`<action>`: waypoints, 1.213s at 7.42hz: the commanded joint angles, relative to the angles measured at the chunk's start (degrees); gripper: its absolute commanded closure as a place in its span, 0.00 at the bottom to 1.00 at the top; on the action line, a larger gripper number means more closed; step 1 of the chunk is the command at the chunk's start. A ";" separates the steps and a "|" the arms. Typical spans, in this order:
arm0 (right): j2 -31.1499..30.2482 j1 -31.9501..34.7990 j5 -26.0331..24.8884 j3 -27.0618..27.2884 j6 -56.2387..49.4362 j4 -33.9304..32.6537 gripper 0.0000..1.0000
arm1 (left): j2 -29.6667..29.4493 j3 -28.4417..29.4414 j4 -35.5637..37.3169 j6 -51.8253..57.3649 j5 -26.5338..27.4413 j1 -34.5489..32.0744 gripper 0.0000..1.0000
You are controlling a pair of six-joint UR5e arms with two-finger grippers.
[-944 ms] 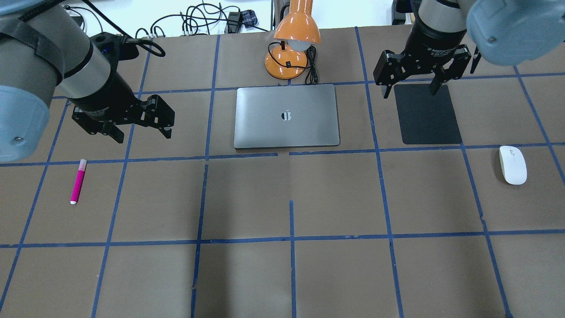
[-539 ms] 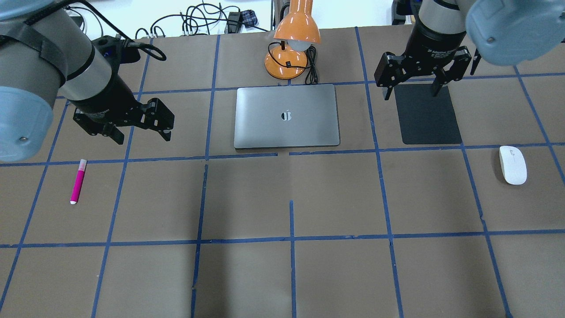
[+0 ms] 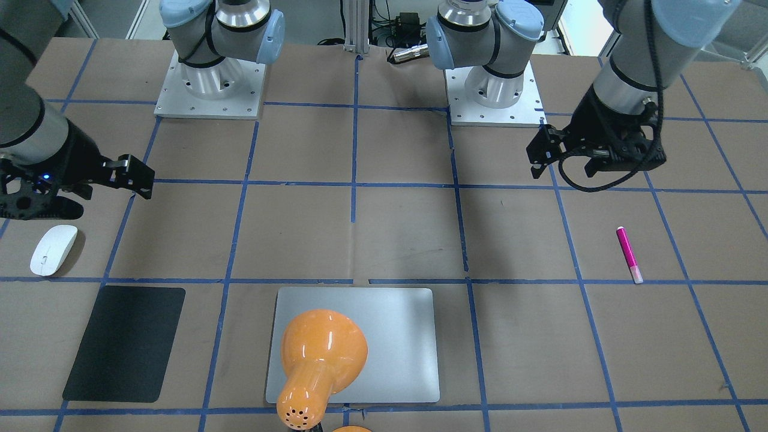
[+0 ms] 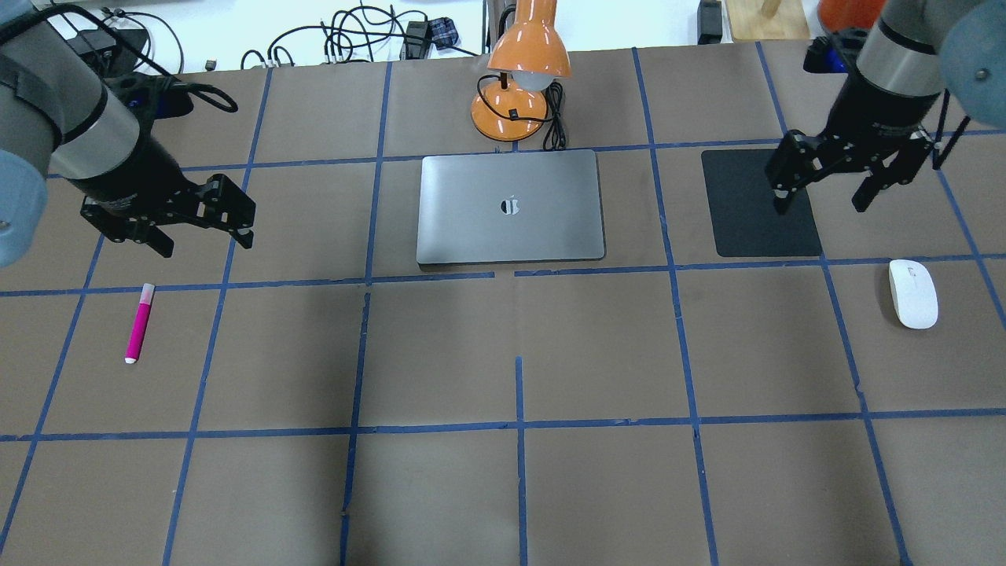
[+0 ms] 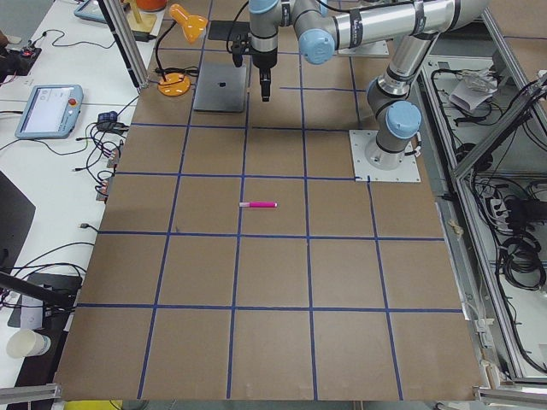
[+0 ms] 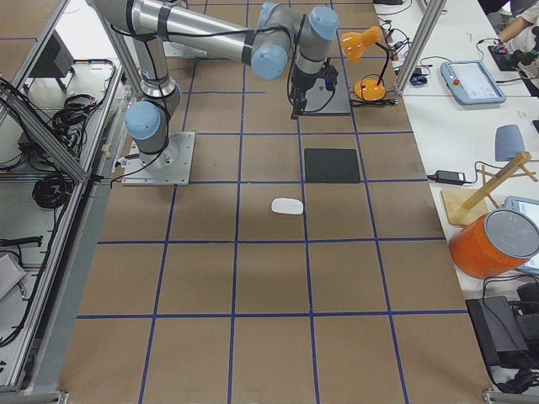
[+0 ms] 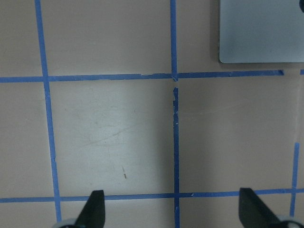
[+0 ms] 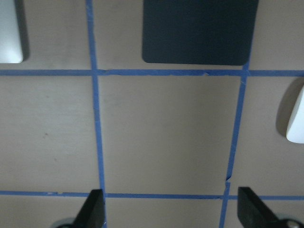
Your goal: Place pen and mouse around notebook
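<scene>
The magenta pen point(image 4: 140, 322) point(image 3: 629, 254) lies at the table's left, one grid cell nearer than my left gripper point(image 4: 207, 245) point(image 7: 173, 213), which hangs open and empty above the table. The silver notebook point(image 4: 511, 206) point(image 3: 396, 336) lies closed at the centre back, and its corner point(image 7: 261, 28) shows in the left wrist view. The white mouse point(image 4: 913, 293) point(image 3: 54, 249) rests at the right; its edge point(image 8: 297, 118) shows in the right wrist view. My right gripper point(image 4: 820, 206) is open and empty above the near right edge of the black mat, up and to the left of the mouse.
A black mat point(image 4: 758, 203) point(image 8: 199, 28) lies right of the notebook. An orange desk lamp point(image 4: 523, 79) with its cable stands just behind the notebook. Blue tape lines grid the brown table. Cables and devices lie beyond the far edge.
My left gripper has moved left, toward the pen's side. My right gripper has moved right and nearer, from the mat's far edge toward the mouse. Both stay open.
</scene>
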 commanded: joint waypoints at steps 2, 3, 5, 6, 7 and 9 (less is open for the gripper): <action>2.27 -14.64 -3.17 17.74 -13.57 -29.63 0.00 | -5.40 -3.32 8.39 15.36 0.29 16.61 0.00; 4.81 -17.30 -3.18 19.18 -13.75 -34.24 0.00 | -8.73 -4.20 17.31 19.91 0.29 19.98 0.00; 10.17 -18.81 -3.79 18.93 -18.57 -40.15 0.00 | -13.66 -7.36 22.76 24.00 0.11 20.89 0.00; 11.33 -20.21 -5.88 18.58 -19.63 -40.09 0.00 | -15.68 -7.11 23.55 24.35 0.20 21.33 0.00; 12.47 -20.57 -5.73 18.84 -19.73 -40.00 0.00 | -17.62 -6.94 26.25 24.70 0.20 22.11 0.00; 13.36 -20.57 -5.20 18.66 -19.73 -40.09 0.00 | -20.44 -7.55 31.29 26.63 0.46 22.91 0.00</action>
